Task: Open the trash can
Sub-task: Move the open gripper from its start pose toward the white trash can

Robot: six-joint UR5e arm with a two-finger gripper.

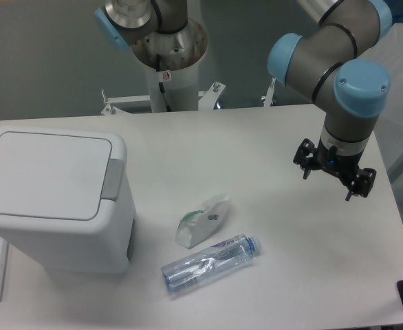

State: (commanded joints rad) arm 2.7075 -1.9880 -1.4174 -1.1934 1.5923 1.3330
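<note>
My fingers [333, 178] hang spread apart with nothing between them, above the bare desk [305, 254] toward its right edge, pointing down. Nothing lies directly under them.

The trash can [53, 199] I have to open sits well apart from me, at the desk's left edge, its flat lid [47, 173] down and closed. The grey push tab [113, 179] is on the side of the lid that faces me.

Between us, near the front edge, lie 2 loose things: a small clear plastic tape dispenser [203, 221] with a green roll, and just in front of it a clear plastic bottle [210, 262] with a blue cap, on its side.

The risks I see:
- Crossing too low, I could clip the dispenser or set the bottle rolling off the front edge.
- The tab is a narrow target. If I land on the lid instead, I only hold it closed.
- The can looks light, so a push with any sideways lean may slide it toward the left edge rather than release the latch.
- With my fingers spread, 1 tip may straddle the tab's rim and slip off.
</note>
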